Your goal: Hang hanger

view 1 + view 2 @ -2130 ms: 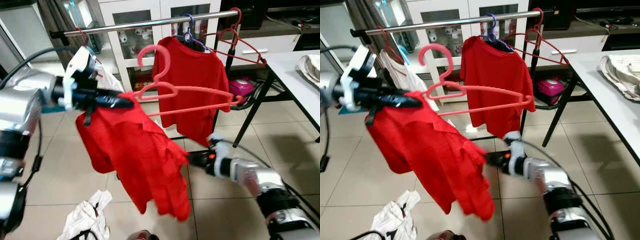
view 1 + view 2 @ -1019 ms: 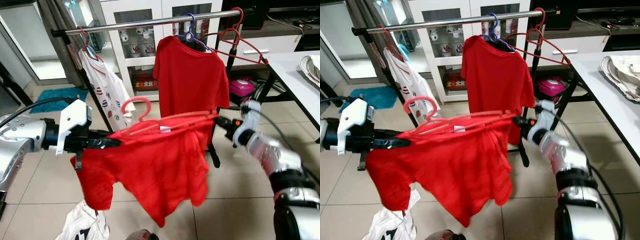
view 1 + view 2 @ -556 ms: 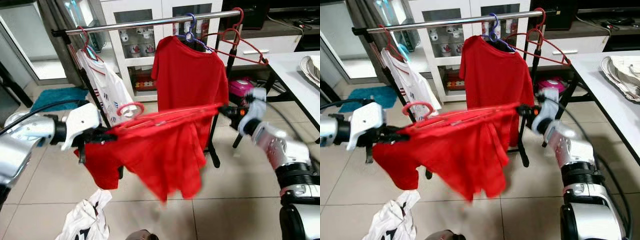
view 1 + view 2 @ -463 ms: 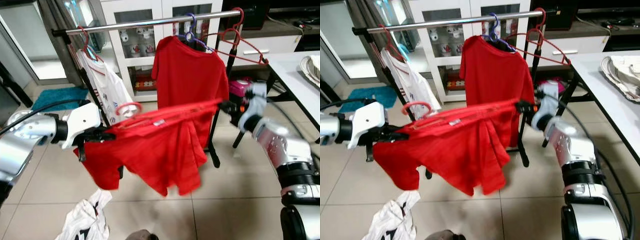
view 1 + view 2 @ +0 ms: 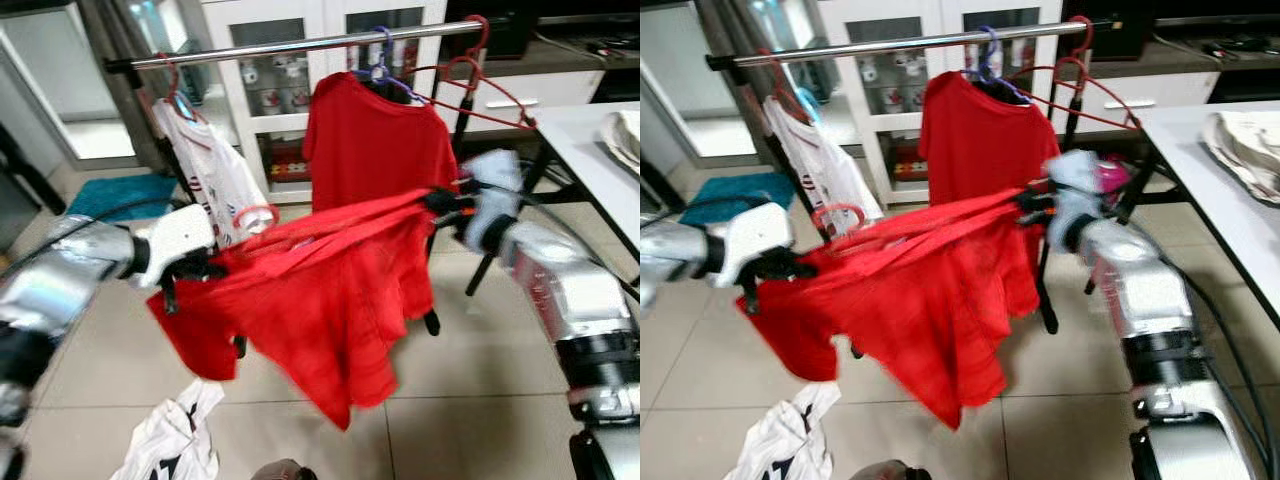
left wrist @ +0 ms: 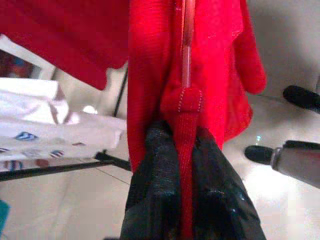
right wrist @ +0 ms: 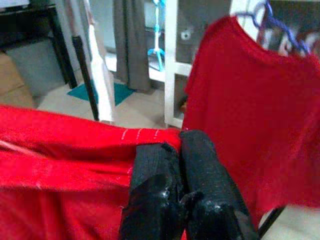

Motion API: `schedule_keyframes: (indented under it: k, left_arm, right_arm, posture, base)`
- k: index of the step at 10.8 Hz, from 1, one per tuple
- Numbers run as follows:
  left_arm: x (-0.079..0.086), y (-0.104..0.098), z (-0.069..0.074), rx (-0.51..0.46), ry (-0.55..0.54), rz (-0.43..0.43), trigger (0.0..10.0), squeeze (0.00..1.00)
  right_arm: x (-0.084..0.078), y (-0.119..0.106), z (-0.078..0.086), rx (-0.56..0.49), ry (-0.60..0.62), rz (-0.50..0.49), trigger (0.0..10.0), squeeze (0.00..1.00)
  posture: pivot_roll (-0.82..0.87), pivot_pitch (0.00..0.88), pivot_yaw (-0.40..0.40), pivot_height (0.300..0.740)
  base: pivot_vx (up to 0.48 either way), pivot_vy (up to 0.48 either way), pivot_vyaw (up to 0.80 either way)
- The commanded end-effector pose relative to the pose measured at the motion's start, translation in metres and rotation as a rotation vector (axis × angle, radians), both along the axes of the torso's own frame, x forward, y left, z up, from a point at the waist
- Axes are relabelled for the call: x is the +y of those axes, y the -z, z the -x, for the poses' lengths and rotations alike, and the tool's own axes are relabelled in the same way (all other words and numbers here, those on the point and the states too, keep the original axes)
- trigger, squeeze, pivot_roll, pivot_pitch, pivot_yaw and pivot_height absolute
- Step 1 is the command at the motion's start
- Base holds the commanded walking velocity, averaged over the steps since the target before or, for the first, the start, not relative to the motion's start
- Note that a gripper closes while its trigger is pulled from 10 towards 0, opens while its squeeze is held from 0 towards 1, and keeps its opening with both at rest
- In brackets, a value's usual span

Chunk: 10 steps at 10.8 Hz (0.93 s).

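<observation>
Compared with half a second ago, the red shirt [image 5: 310, 310] on its pink hanger [image 5: 262, 214] is carried a little higher and closer to the rail [image 5: 300, 46]; the right end has risen more, so the garment slants upward from left to right, and its hem swings lower at the middle.

The left gripper [image 5: 205, 268] is clamped on the shirt's left shoulder: in the left wrist view its black fingers [image 6: 152, 175] pinch a stitched fold of soft knit cloth, with the thin pink hanger bar running through the fabric just beyond. The hanger's round plastic hook pokes up just beside the white patterned shirt [image 5: 215, 180] that hangs at the left end of the rail. The held hanger is below the rail, not on it.

The rail is a smooth, shiny metal tube on a black frame. Further right on it hangs a second red shirt [image 5: 375, 140] on a blue hanger [image 5: 380, 70], then one bare wire-thin red hanger [image 5: 480, 90].

The right gripper [image 5: 440, 203] is closed tight on the shirt's right shoulder, its rubbery black fingers [image 7: 155, 195] pressed together over the cloth.

A crumpled white garment [image 5: 170, 440] lies on the glossy tiled floor [image 5: 480, 390]. The white surface [image 5: 590, 150] stands at far right.
</observation>
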State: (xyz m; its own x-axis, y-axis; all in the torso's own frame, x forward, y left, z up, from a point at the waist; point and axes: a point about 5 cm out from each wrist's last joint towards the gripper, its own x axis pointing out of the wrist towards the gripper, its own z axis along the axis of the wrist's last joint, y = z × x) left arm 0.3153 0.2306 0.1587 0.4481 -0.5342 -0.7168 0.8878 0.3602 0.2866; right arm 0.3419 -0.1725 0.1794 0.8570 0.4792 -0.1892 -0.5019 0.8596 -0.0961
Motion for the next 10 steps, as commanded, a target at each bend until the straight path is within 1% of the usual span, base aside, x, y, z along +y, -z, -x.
schedule_keyframes:
  k: [1, 2, 3, 4, 5, 6, 7, 8, 9, 10]
  left_arm:
    - [0.012, 0.003, 0.0, 0.02, -0.04, -0.059, 0.0, 0.0]
    - [0.003, 0.002, -0.007, 0.008, -0.021, -0.048, 0.0, 0.0]
    - [-0.004, 0.003, -0.011, 0.003, -0.004, -0.042, 0.0, 0.0]
    - [-0.012, 0.003, -0.017, -0.013, 0.004, -0.016, 0.0, 0.0]
    - [-0.02, -0.001, -0.022, -0.05, 0.002, 0.044, 0.0, 0.0]
    - [-0.03, -0.008, -0.024, -0.083, 0.029, 0.139, 0.0, 0.0]
    - [-0.034, -0.011, -0.022, -0.084, 0.065, 0.165, 0.0, 0.0]
    - [-0.033, -0.011, -0.018, -0.053, 0.114, 0.165, 0.0, 0.0]
    - [-0.034, -0.01, -0.014, -0.019, 0.142, 0.173, 0.0, 0.0]
    - [-0.033, -0.007, -0.011, 0.007, 0.159, 0.16, 0.0, 0.0]
  right_arm:
    - [-0.001, -0.008, 0.001, -0.035, 0.03, 0.026, 0.0, 0.0]
    - [0.021, -0.006, 0.01, -0.031, -0.046, 0.033, 0.0, 0.0]
    - [0.035, -0.004, 0.017, -0.031, -0.088, 0.035, 0.0, 0.0]
    - [0.046, -0.005, 0.024, -0.024, -0.116, 0.033, 0.0, 0.0]
    - [0.052, -0.002, 0.029, -0.007, -0.138, 0.028, 0.0, 0.0]
    - [0.061, 0.007, 0.039, 0.034, -0.164, 0.02, 0.0, 0.0]
    - [0.061, 0.014, 0.042, 0.058, -0.156, 0.027, 0.0, 0.0]
    - [0.06, 0.022, 0.046, 0.102, -0.145, 0.039, 0.0, 0.0]
    - [0.058, 0.025, 0.046, 0.118, -0.131, 0.051, 0.0, 0.0]
    - [0.055, 0.023, 0.043, 0.114, -0.105, 0.052, 0.0, 0.0]
  posture:
    - [-0.02, 0.0, 0.114, 0.74]
    - [-0.02, 0.0, 0.114, 0.74]
    - [-0.03, 0.0, 0.118, 0.74]
    - [-0.03, 0.0, 0.121, 0.74]
    - [-0.03, 0.0, 0.121, 0.74]
    - [-0.03, 0.0, 0.121, 0.74]
    - [-0.03, 0.0, 0.122, 0.74]
    - [-0.03, 0.0, 0.123, 0.74]
    - [-0.03, 0.0, 0.124, 0.74]
    - [-0.03, 0.0, 0.124, 0.74]
  base:
    - [0.0, 0.0, 0.0]
    - [0.0, 0.0, 0.0]
    - [0.0, 0.0, 0.0]
    - [0.0, 0.0, 0.0]
    - [0.0, 0.0, 0.0]
    - [0.0, 0.0, 0.0]
    - [0.0, 0.0, 0.0]
    - [0.0, 0.0, 0.0]
    - [0.0, 0.0, 0.0]
    - [0.0, 0.0, 0.0]
